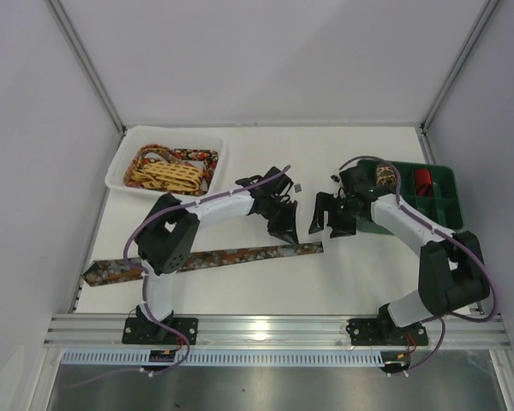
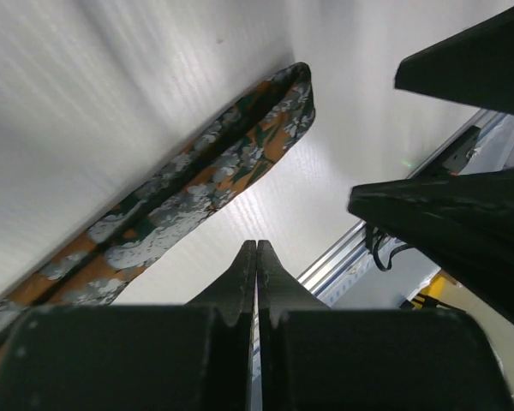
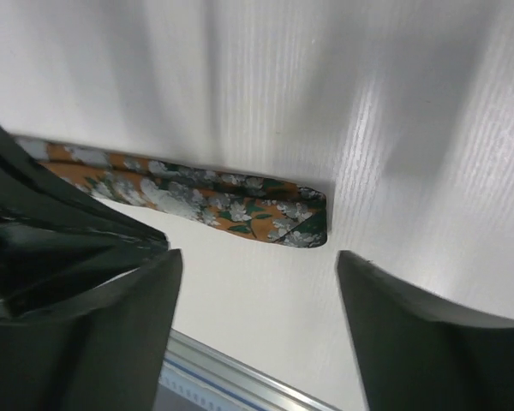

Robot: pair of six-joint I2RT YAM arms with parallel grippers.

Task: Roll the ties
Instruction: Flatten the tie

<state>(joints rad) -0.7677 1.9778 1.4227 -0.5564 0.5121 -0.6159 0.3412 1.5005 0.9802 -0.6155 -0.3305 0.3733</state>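
Note:
A long flat tie (image 1: 240, 254) with an orange, green and grey floral pattern lies across the table, its narrow end at the right. It also shows in the left wrist view (image 2: 197, 184) and the right wrist view (image 3: 231, 210). My left gripper (image 1: 287, 231) is shut and empty, hovering just above the tie's narrow end. My right gripper (image 1: 325, 224) is open and empty, just right of that end. Yellow-lattice and red-floral ties (image 1: 167, 169) lie piled in a white tray (image 1: 118, 167). Rolled ties (image 1: 421, 181) sit in a green compartment box (image 1: 445, 205).
The green box stands at the back right, the white tray at the back left. A metal rail (image 1: 274, 330) runs along the near table edge. White walls enclose the table on three sides.

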